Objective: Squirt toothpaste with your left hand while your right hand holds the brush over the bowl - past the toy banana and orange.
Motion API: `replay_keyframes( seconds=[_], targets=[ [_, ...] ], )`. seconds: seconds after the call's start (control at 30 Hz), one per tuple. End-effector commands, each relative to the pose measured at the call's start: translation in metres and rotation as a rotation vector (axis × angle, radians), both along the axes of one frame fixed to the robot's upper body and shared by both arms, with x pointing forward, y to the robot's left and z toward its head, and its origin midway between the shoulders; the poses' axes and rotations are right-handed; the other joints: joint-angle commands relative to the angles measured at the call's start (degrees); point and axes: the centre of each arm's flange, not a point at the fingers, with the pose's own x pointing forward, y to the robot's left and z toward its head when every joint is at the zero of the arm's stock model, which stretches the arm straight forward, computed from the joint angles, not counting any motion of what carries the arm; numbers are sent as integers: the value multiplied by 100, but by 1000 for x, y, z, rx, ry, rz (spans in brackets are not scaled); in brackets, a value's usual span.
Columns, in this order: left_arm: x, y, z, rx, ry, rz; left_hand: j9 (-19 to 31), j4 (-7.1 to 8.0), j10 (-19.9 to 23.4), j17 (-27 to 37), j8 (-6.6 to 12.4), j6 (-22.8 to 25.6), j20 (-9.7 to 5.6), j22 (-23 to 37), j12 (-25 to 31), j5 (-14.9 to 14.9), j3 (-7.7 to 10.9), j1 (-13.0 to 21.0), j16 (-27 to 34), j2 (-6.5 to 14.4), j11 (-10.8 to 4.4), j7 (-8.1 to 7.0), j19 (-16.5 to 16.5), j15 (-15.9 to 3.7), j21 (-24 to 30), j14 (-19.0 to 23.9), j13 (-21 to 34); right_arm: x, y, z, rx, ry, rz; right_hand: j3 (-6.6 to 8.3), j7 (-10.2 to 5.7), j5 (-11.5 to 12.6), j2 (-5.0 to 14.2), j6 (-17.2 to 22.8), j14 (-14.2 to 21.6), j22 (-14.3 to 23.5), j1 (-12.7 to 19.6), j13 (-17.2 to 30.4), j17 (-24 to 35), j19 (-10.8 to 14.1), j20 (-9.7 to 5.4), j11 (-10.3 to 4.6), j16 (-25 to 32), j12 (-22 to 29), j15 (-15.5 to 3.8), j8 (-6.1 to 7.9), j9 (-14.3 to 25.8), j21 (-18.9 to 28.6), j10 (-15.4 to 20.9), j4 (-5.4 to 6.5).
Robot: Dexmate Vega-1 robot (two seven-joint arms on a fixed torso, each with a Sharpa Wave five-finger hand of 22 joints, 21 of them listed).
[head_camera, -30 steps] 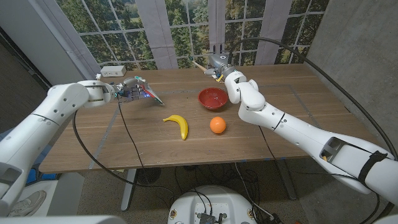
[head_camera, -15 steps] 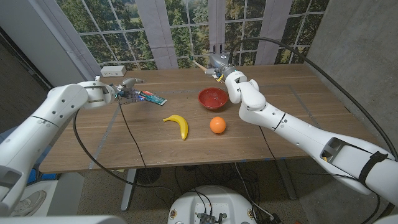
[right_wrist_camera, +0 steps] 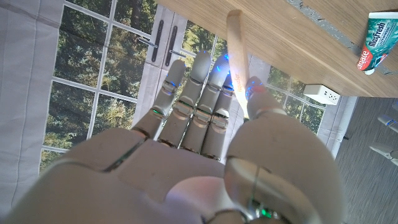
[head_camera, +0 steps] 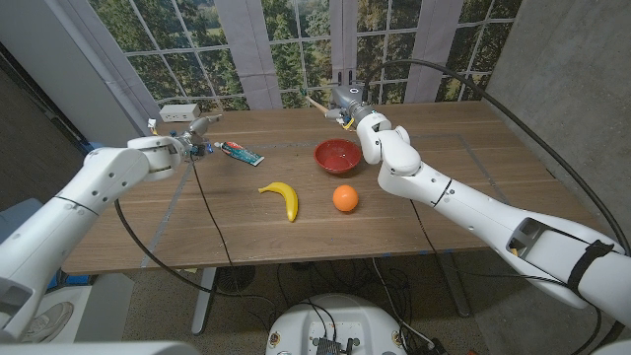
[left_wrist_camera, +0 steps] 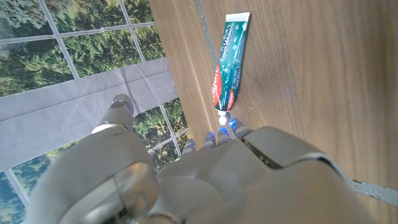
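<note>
1. Lying flat on the table [head_camera: 394, 212], the toothpaste tube [head_camera: 241, 152] sits just ahead of the left hand [head_camera: 193, 138], cap end nearest the fingertips [left_wrist_camera: 222, 131]; one second ago that hand held it raised.
2. Left hand now holds nothing, fingers apart, drawn back from the tube since half a second ago.
3. Right hand [head_camera: 345, 102] grips the brush [head_camera: 316, 103] between thumb and fingers, unchanged across the frames; the wrist view confirms the wooden handle [right_wrist_camera: 237, 59] in its grasp.
4. Red bowl [head_camera: 337, 155] stands just nearer the robot than the right hand.
5. Toy banana [head_camera: 283, 196] and orange [head_camera: 344, 198] lie nearer still, unmoved.
</note>
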Motion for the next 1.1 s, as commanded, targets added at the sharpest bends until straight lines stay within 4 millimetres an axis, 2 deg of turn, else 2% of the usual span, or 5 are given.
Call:
replay_keyframes(
  seconds=[0.03,0.2,0.67,0.87,1.1],
  targets=[
    [5,-2,-2,23,-257,-98,13,82,-2200,10,41,-1914,150,35,45,-12,-143,-361,23,-47,-162,-192,-1263,-154,-148,-1918,11,7,0,-2,13,31,-15,304,-97,29,95,151,49,2,101,15,12,-16,-420,-233,-9,-18,-516,8,14,37,228,225],
    [9,-1,-1,42,-322,-151,11,106,-2166,8,63,-1843,166,41,62,-1,-245,-575,51,-141,-351,-357,-1287,-278,-172,-1885,8,11,1,-4,20,50,-15,309,-103,30,98,144,47,2,106,6,11,-15,-414,-241,-11,-28,-523,11,28,37,224,222],
    [12,-4,10,182,-438,-218,7,60,-1907,-7,144,-1536,-44,37,119,43,-327,-807,126,-210,-441,-495,-752,-467,-32,-1546,-4,27,1,-11,28,108,-24,305,-94,27,99,147,51,2,97,-1,11,-14,-408,-219,-12,-40,-517,-1,19,39,223,228],
    [12,-5,10,157,-443,-222,1,-55,-1432,-16,258,-1018,-137,27,173,56,-336,-889,102,-240,-856,-652,-466,-705,-39,-1299,-20,33,1,-12,32,124,-34,305,-93,27,98,144,50,2,96,0,11,-14,-407,-232,-12,-39,-516,-5,19,39,231,228],
    [12,-7,12,132,-476,-216,-13,-70,-1006,-28,312,-563,-335,19,204,65,-347,-1021,119,-211,-991,-748,-49,-892,19,-971,-32,40,-1,-16,33,148,-46,305,-101,28,97,146,44,2,95,16,10,-19,-411,-229,-17,-39,-518,-7,21,38,214,228]
  ],
)
